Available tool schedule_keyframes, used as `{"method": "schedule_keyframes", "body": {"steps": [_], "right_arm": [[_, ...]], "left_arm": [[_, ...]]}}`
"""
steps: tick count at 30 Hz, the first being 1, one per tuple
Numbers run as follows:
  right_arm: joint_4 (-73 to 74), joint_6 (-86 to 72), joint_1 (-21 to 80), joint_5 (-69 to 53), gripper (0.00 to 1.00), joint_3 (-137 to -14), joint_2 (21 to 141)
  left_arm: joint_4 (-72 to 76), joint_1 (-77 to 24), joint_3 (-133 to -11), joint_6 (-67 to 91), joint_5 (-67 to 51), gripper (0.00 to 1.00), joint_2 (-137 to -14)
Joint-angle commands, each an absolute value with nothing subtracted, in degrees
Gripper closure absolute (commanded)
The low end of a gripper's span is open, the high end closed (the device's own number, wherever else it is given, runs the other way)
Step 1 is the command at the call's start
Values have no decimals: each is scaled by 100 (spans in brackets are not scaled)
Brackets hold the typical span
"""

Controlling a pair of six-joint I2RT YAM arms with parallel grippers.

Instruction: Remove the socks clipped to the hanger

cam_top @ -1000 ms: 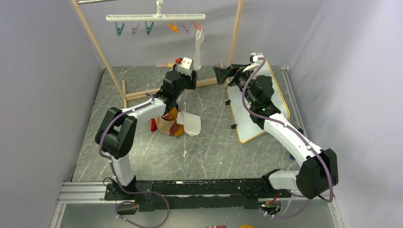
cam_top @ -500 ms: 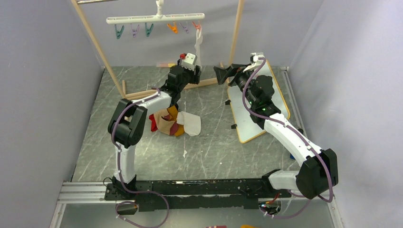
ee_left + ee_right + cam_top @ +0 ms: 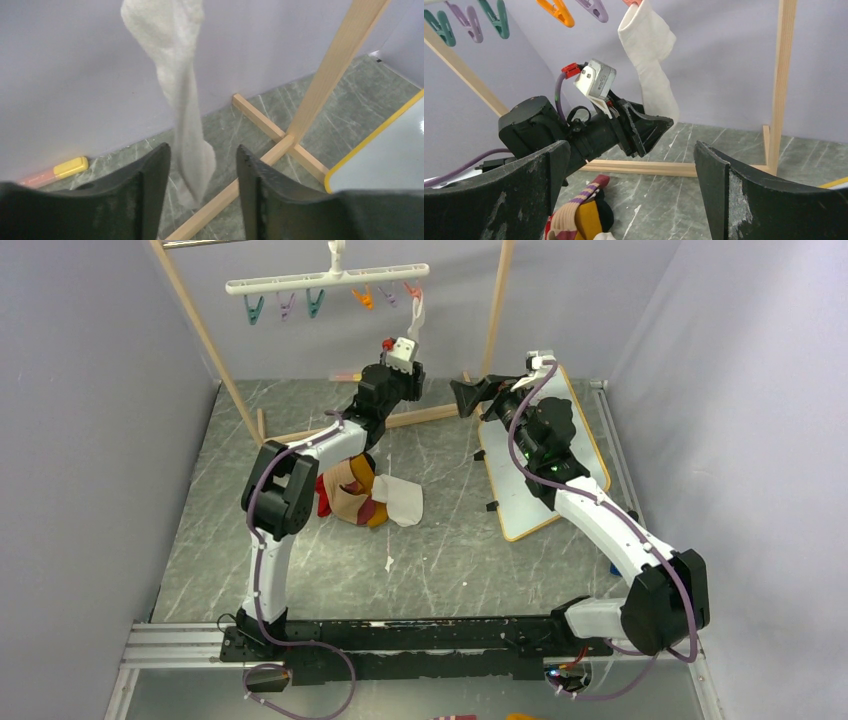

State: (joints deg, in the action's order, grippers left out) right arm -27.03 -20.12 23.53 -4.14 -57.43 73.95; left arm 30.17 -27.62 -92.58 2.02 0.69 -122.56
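The white hanger (image 3: 330,280) hangs from the wooden rack, its teal, purple and orange clips empty. One long white sock (image 3: 418,325) is still clipped at its right end. My left gripper (image 3: 412,375) is open and raised to that sock. In the left wrist view the sock's lower end (image 3: 187,125) hangs between the open fingers of the left gripper (image 3: 202,165), apart from both. My right gripper (image 3: 462,392) is open and empty, right of the sock. The right wrist view shows the sock (image 3: 651,55) and the left gripper (image 3: 649,130). The other socks lie in a pile (image 3: 365,495) on the table.
The wooden rack frame (image 3: 495,310) has floor bars (image 3: 260,125) below the sock. A white board with a yellow rim (image 3: 545,460) lies at the right. A yellow-and-pink marker (image 3: 55,170) lies by the back wall. Pale lavender walls close in on three sides.
My left arm has stretched further back, bringing its open gripper to the hanging white sock. The right arm has not moved.
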Motion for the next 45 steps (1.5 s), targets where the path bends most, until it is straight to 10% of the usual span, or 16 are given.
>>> {"method": "schedule_keyframes", "body": {"steps": [1, 14, 45], "right_arm": [[-2979, -2019, 2299, -483, 0, -5757, 7409], [-2945, -2063, 2295, -546, 0, -5783, 7445], [-2146, -1392, 2491, -676, 0, -8438, 9298]], "left_arm": [[3097, -2716, -9488, 185, -61, 49, -12362], [3239, -2715, -9438, 194, -237, 94, -12373], [3881, -3049, -8239, 361, -325, 95, -11767]]}}
